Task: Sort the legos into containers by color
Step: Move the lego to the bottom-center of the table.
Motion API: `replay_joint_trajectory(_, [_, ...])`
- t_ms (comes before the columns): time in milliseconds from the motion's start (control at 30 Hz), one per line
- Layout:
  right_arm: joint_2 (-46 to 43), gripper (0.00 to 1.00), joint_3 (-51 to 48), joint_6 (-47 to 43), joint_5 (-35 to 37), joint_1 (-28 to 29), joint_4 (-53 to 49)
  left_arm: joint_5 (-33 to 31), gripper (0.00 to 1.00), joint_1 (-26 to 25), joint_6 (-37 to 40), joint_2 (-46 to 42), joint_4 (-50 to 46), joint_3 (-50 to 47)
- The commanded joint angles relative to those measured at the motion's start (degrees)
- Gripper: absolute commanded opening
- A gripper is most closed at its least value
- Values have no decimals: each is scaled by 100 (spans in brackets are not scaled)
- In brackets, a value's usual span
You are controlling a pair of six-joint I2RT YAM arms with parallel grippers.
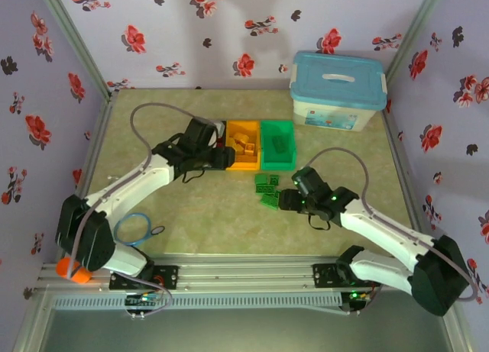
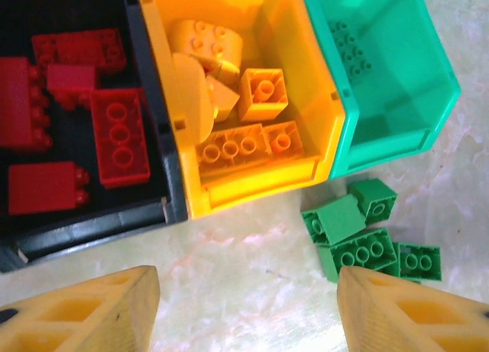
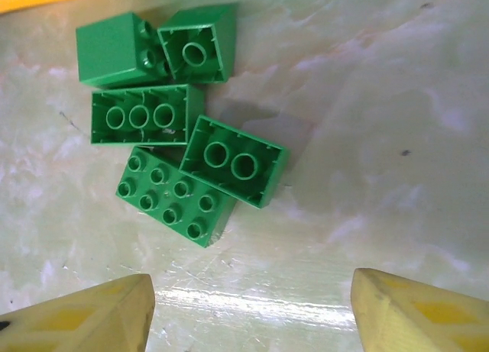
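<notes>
Five green legos (image 3: 183,138) lie loose in a tight cluster on the bench (image 1: 214,214), just near of the green bin (image 1: 277,144). One shows its studs and three lie hollow side up. The three containers stand in a row, touching side to side: the black bin (image 2: 84,234) on the left, the yellow-orange bin (image 1: 244,144) in the middle and the green bin on the right. Red legos (image 2: 118,138) lie in the black bin, yellow-orange legos (image 2: 263,92) fill the middle bin, and at least one green brick (image 1: 279,142) lies in the green bin. The right jaws hang over the loose green cluster, standing apart with nothing between them. The left jaws hover at the near edge of the black and yellow-orange bins, also apart and empty. A large white box with a light blue lid (image 1: 338,88) sits at the far right of the bench.
</notes>
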Motion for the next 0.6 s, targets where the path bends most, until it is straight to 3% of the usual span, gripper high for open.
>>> replay_joint_trajectory(0, [373,67,275,-130,-204,163,272,35,63,-36,-221,-422,364,-430])
replay_joint_trajectory(567, [2029,66,1207,-393,-126,525,426,-256,62,-36,-579,-1661,482,-1972])
